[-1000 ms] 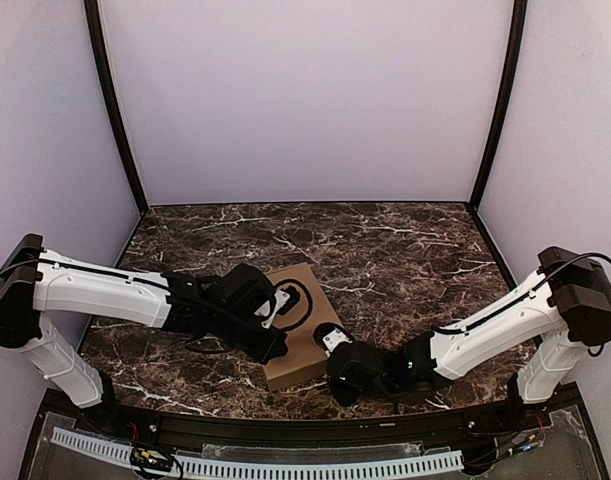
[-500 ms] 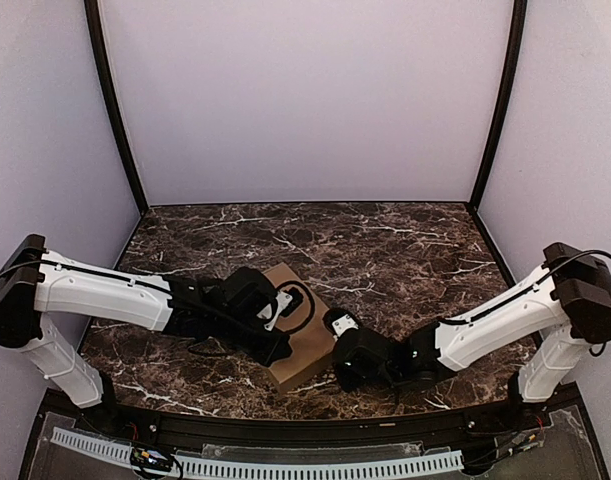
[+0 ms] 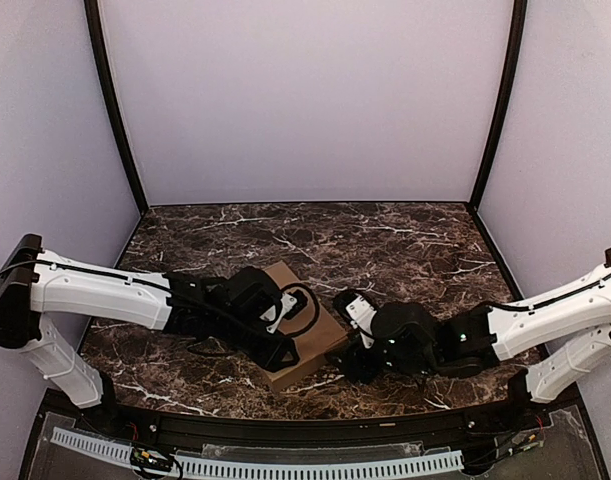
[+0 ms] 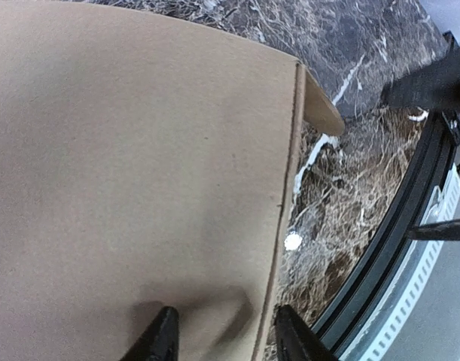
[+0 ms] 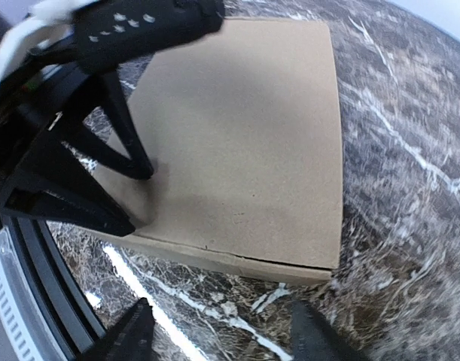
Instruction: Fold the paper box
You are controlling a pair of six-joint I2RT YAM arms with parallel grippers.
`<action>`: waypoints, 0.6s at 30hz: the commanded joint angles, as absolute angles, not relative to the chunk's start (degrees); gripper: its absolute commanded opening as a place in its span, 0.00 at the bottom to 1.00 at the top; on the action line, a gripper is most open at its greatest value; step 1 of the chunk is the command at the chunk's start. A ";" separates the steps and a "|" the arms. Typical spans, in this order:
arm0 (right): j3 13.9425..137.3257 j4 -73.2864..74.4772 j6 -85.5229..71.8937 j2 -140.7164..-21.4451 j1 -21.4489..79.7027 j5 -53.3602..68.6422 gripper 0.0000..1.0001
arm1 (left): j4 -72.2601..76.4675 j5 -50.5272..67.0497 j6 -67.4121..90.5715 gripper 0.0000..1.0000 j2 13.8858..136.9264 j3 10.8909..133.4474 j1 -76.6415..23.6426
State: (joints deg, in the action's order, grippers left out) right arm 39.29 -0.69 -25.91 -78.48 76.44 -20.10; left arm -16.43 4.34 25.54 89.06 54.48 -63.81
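Now the folded paper box (image 3: pixel 313 345) lies flat on the tabletop (image 3: pixel 405 250). My left end effector (image 4: pixel 226 342) rests spread on its top, gripping nothing. My right end effector (image 5: pixel 223 335), spread and empty, hovers just beside it.

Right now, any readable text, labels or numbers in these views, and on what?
None readable.
The plain brown corrugated cardboard box is blank on every face shown.
Pale dots on the housing of the black left gripper are too blurred to read.
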 commanded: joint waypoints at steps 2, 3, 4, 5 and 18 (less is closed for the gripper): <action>39.16 7.51 -24.47 -72.02 75.85 -22.78 0.96 | -27.89 -2.62 23.23 0.62 85.77 55.81 -63.81; 39.52 9.28 -25.02 -71.11 75.64 -24.45 0.98 | -28.05 -4.26 22.95 0.68 84.28 56.56 -63.81; 40.14 11.03 -25.50 -70.40 75.35 -25.94 0.99 | -28.08 -5.03 22.37 0.87 83.41 56.84 -63.81; 40.81 12.78 -25.80 -69.92 75.13 -27.65 0.99 | -28.02 -6.68 22.04 0.93 81.52 57.43 -63.81; 55.27 47.59 -50.28 -69.26 74.72 -55.24 0.99 | -34.65 -29.36 13.16 0.99 64.32 65.89 -63.47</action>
